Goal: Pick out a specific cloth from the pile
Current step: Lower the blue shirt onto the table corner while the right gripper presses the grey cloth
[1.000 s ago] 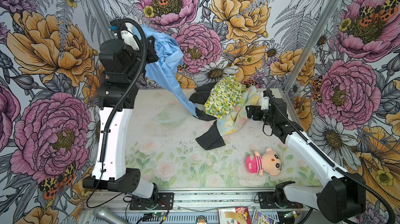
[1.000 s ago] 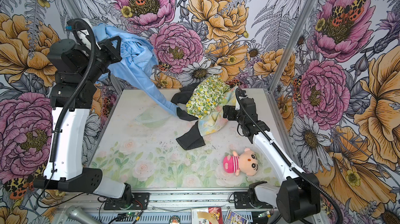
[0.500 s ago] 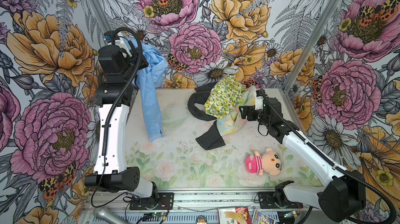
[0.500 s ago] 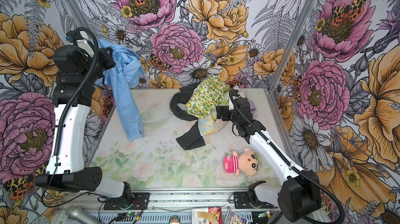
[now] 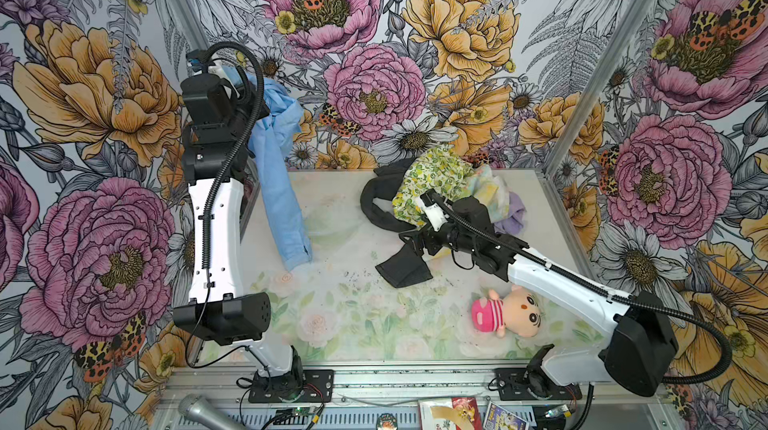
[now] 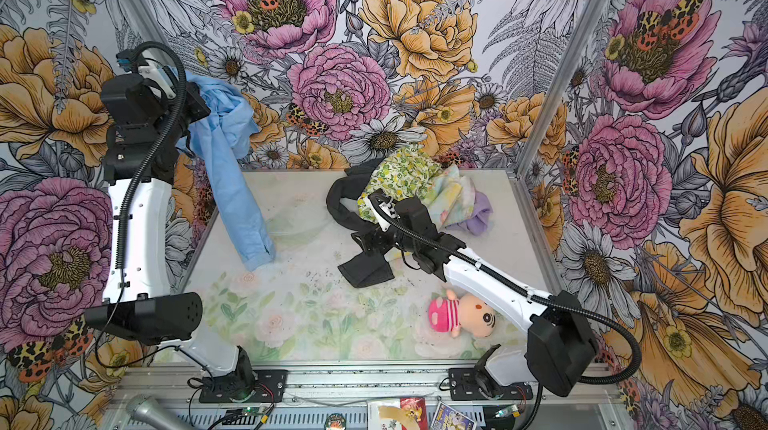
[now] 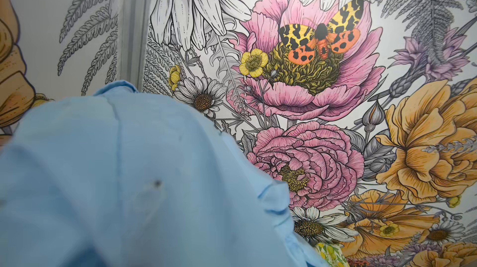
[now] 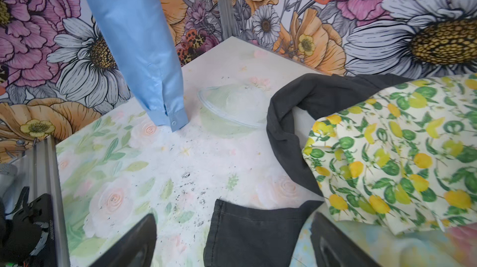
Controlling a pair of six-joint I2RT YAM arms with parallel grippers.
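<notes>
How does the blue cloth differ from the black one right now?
Blue cloth hangs lifted from the left gripper; black cloth lies on the table. Blue cloth is apart from the pile; black cloth runs under the lemon-print cloth in it. Blue cloth shows a buttoned cuff; black cloth a stitched hem. Both are plain, unprinted.
</notes>
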